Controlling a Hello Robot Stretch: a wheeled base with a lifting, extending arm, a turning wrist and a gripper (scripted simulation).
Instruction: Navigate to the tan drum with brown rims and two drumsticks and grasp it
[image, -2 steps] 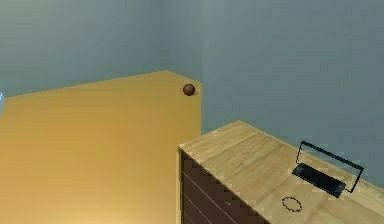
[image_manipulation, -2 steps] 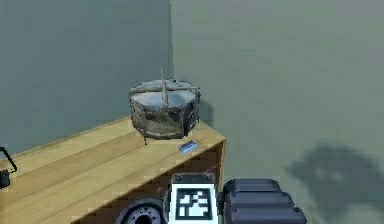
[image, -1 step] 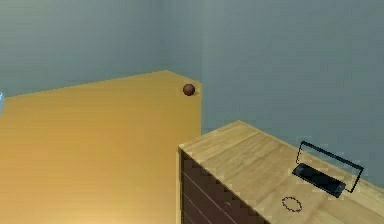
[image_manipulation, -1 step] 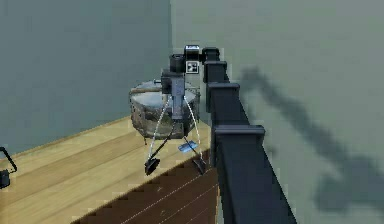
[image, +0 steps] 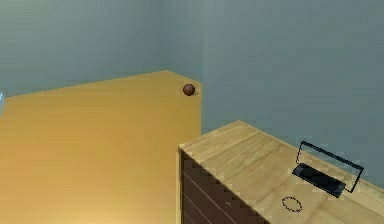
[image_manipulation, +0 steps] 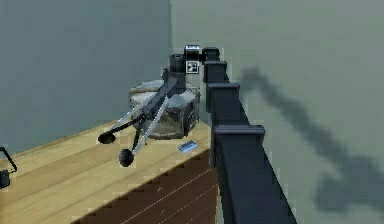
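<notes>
Two drumsticks (image_manipulation: 126, 156) lean across the tan drum (image_manipulation: 178, 118), sitting on the wooden counter (image_manipulation: 60, 175) right at the arm's (image_manipulation: 235, 140) tip. Whether the jaws hold it, I cannot tell. Best bet: line up squarely on the rim, clear of the sticks.

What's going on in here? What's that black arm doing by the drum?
A wheeled robot is after the drum. Its dark arm reaches out along a wooden dresser, and its claw is at the drum, which stands on the dresser top with two drumsticks leaning off it. I cannot tell whether the claw holds anything. A small blue thing lies by the drum.
</notes>
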